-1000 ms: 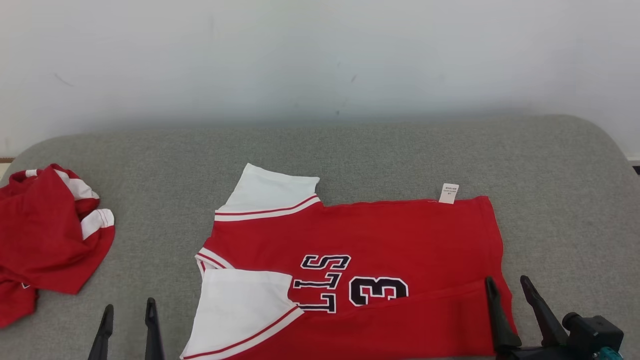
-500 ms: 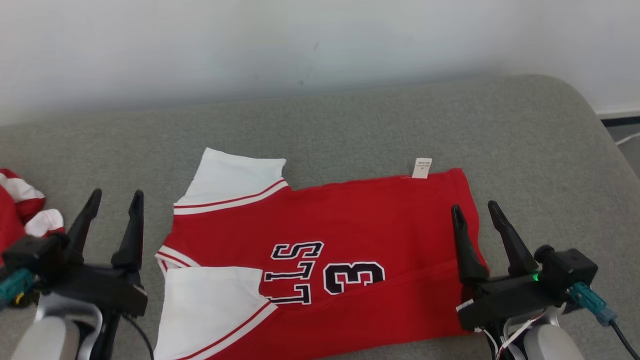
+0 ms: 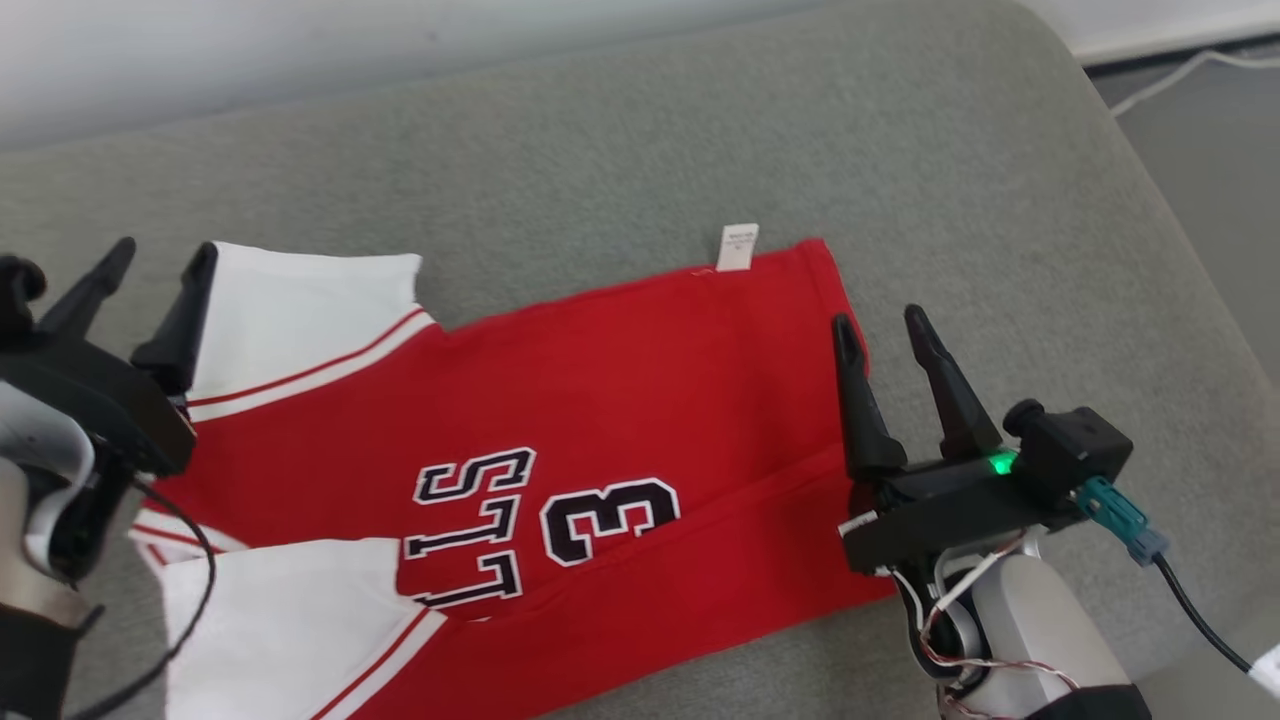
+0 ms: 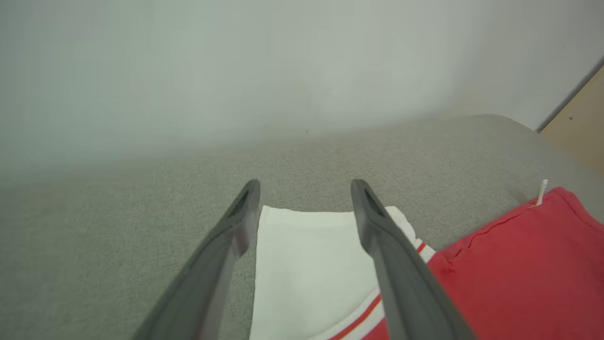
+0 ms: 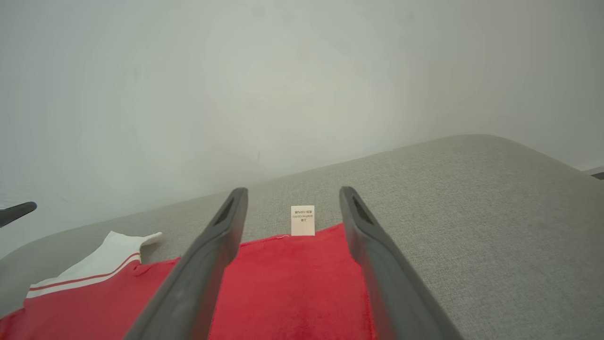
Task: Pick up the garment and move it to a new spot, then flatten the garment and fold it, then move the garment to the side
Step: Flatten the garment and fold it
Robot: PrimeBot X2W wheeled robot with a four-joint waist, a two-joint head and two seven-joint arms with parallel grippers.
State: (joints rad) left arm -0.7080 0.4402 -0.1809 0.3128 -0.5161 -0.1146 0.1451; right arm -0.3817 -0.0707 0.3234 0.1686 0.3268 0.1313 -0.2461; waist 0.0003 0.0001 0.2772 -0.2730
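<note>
The red garment [image 3: 620, 390] lies spread flat on the grey cushion [image 3: 900, 150], so moving and flattening look done. 1 long strip along its near edge seems already turned over; the other folds and the move aside remain. Both pincers are released and empty: the left gripper [image 3: 166, 246] over the far white sleeve [image 3: 310, 290], the right gripper [image 3: 878, 316] at the hem near the label [image 3: 738, 247]. A cable [image 3: 1170, 75] lies well apart, no obstacle.
</note>
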